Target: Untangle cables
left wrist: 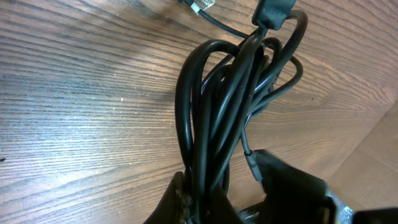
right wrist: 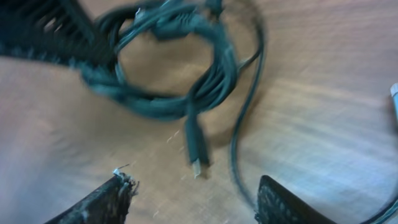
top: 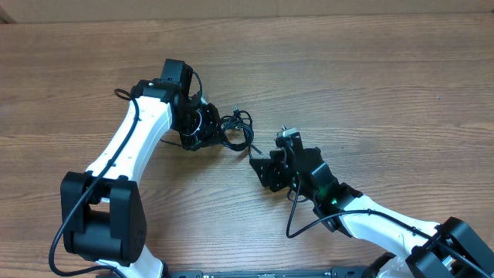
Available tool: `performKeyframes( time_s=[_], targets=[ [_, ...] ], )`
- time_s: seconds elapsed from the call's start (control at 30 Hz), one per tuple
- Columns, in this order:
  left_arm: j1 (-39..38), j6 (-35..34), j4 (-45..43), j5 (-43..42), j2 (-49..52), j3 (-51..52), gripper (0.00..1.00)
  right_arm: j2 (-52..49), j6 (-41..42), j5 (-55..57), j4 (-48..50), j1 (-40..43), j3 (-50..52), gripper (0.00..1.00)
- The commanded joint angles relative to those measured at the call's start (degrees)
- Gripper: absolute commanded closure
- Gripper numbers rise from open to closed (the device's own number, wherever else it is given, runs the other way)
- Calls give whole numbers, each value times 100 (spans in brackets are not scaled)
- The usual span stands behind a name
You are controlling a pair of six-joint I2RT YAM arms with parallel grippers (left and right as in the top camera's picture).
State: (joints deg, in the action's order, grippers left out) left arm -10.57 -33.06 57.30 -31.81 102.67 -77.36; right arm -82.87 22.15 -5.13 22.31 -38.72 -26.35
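Observation:
The cables [top: 234,128] are a small black tangle of loops at the table's middle. My left gripper [top: 202,127] is shut on the tangle's left end. Up close in the left wrist view, several black cords [left wrist: 211,112] run down into the left gripper [left wrist: 202,200] and are pinched there. My right gripper [top: 261,164] stands open just below and right of the tangle. Its view shows the coiled cables [right wrist: 155,107] ahead, a plug end [right wrist: 198,158] pointing at the open right gripper [right wrist: 196,194], and one loose strand [right wrist: 239,162] passing near the right finger.
A silver-tipped plug [top: 286,133] sticks out of the tangle. The thicker wires of both arms hang beside them. The left arm's base [top: 104,220] stands at the front left.

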Motion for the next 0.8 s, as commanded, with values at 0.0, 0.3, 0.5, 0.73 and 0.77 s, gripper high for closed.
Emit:
performKeyframes(
  time_s=[0.0,0.3,0.5,0.73,0.77],
  targets=[
    [-127,-278,22,2,9,-68,96,79,-170,516,188,-28,-31,45],
    [-343,-680,-59,9,9,-68,96,79,-170,181,57,-28,-31,64],
    [-343,-728,-59,17,9,-68,96,79,-168,186,-247,-28,-31,82],
    [-376,85,-57,229,9,-68,96,81,-166,186,-4,-26,-31,96],
    [-376,190,-59,282,9,-68,96,81,-166,186,9,-26,-31,96]
  ],
)
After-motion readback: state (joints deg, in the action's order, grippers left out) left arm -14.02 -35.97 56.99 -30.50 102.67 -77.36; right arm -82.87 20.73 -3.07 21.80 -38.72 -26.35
